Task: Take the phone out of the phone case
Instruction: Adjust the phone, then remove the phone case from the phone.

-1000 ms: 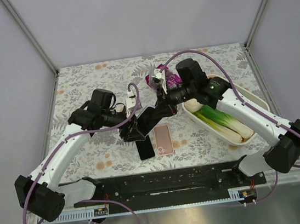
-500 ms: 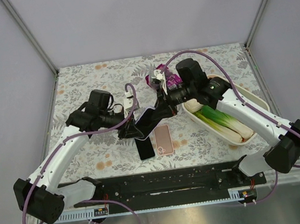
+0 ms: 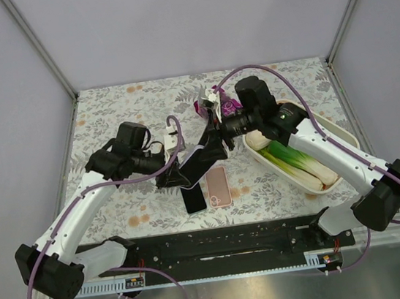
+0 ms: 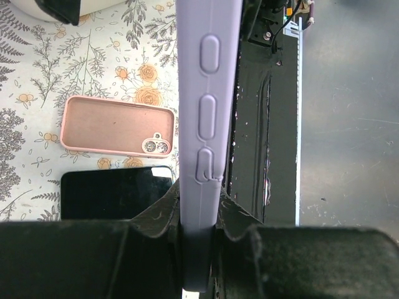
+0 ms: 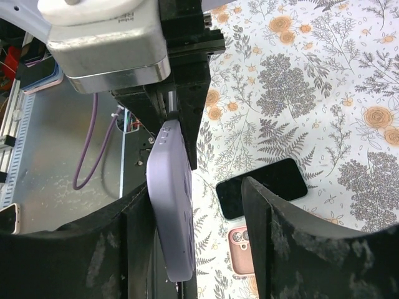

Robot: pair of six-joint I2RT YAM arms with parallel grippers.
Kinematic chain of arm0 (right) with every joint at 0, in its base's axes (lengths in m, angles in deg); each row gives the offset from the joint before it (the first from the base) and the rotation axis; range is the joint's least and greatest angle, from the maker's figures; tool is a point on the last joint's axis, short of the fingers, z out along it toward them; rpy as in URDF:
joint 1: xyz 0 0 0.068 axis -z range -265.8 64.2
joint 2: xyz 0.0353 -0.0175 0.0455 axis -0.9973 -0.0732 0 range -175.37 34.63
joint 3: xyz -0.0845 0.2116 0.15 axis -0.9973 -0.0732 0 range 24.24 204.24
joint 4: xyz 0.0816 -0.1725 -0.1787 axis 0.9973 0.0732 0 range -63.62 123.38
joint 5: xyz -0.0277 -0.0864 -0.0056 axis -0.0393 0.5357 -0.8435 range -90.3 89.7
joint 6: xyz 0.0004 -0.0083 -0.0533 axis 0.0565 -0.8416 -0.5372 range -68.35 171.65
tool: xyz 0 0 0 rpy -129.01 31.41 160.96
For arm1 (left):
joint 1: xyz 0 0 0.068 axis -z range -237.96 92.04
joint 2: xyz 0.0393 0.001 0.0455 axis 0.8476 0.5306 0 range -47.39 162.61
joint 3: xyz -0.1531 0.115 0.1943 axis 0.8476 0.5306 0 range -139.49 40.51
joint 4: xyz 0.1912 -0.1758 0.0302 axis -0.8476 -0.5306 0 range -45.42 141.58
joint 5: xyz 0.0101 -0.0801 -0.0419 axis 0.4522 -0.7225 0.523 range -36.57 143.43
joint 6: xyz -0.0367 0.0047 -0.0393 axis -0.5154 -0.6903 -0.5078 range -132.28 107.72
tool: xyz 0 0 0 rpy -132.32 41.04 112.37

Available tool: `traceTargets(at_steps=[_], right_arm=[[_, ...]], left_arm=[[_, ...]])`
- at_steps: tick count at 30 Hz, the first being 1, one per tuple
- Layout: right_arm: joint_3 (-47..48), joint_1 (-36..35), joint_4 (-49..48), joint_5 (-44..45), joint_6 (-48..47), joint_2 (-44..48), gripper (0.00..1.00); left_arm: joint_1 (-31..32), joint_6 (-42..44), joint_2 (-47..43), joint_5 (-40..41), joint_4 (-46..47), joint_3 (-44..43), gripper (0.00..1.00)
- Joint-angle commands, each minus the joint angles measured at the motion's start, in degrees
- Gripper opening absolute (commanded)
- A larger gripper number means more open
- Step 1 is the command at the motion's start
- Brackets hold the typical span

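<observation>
Left pincer (image 4: 198, 215) clamped on lavender phone case (image 4: 209, 93), held edge-on above the bench (image 4: 93, 62). Right pincer (image 5: 194, 193) stands apart around its far end. Phone inside: cannot tell. Recommendation: left grips firmly; right peels 1 corner slowly, avoiding slip.

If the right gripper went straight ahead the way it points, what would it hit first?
The purple phone case, sitting between the right gripper's open fingers; just beyond, probably the left gripper holding it.
</observation>
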Motion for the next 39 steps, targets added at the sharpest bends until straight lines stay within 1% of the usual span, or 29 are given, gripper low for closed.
traceTargets(at_steps=[1, 8, 10, 13, 19, 20, 21, 22, 33, 39], right_arm=[[3.64, -0.06, -2.71, -1.02, 2.17, -0.15, 0.63], [4.78, -0.15, -6.66, -5.59, 8.76, -2.43, 0.59], [4.96, -0.15, -7.27, -6.12, 9.73, -2.87, 0.55], [4.52, -0.15, -8.15, -6.82, 10.87, -3.23, 0.46], [3.38, -0.15, -9.74, -8.14, 13.42, -4.02, 0.1], [3.38, -0.15, -9.82, -8.23, 13.77, -4.19, 0.05], [3.2, -0.15, -10.09, -8.23, 14.38, -4.28, 0.01], [2.94, -0.15, -10.52, -8.23, 15.0, -4.37, 0.0], [-0.66, -0.06, -14.92, -7.7, 23.44, -7.44, 0.0], [-2.07, -0.06, -16.85, -6.91, 26.16, -9.03, 0.0]], left_arm=[[0.18, 1.69, -2.59, -0.85, 1.71, -0.63, 0.0], [0.71, 1.6, -2.32, 0.47, 1.71, -0.18, 0.0], [0.8, 1.16, -2.06, 0.56, 2.15, -0.19, 0.0], [0.88, 0.64, -2.32, 0.56, 2.85, -0.36, 0.0], [1.94, 0.9, -3.02, 3.63, 3.73, 0.51, 0.0], [2.2, 0.9, -3.38, 4.86, 4.17, 1.04, 0.0], [2.55, 0.9, -3.81, 6.09, 4.78, 1.48, 0.0], [3.16, 0.9, -4.17, 7.66, 5.31, 2.01, 0.0], [9.23, 3.18, -6.45, 27.35, 9.44, 3.5, 0.0], [11.6, 2.66, -7.16, 34.56, 11.37, 3.77, 0.0]])
